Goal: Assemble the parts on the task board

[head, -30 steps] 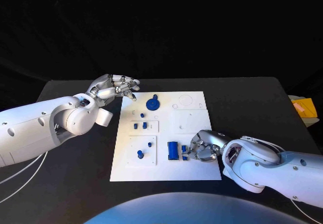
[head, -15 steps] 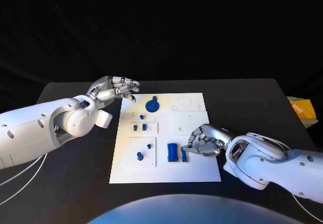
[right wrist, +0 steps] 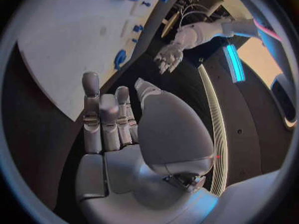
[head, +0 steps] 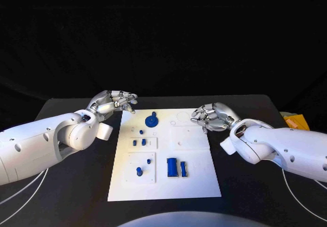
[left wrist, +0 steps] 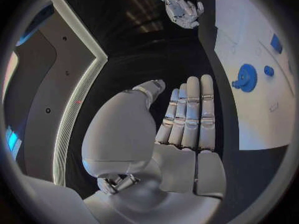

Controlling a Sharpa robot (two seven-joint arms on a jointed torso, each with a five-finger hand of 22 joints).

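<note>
**Both hands raised at the far corners of the task board, holding nothing**

The left hand (head: 112, 100) hovers over the black desk (head: 75, 189) just off the far left corner of the white task board (head: 194, 184); its fingers (left wrist: 190, 109) lie straight and close together, with nothing in them; the right hand (head: 212, 117) hangs at the far right edge of the board, its fingers (right wrist: 99, 119) partly curled and empty; a blue gear (head: 152, 120) stands on the board nearest the left fingers, just inboard of them; two small blue pegs (head: 140, 142) sit in a recessed plate nearer the robot, and another peg (head: 139, 170) in the plate below that; a wide blue block (head: 173, 167) and a narrow blue bar (head: 183, 167) lie side by side, well apart from both hands; an orange object (head: 294, 123) rests beyond the right arm at the desk's edge.
</note>
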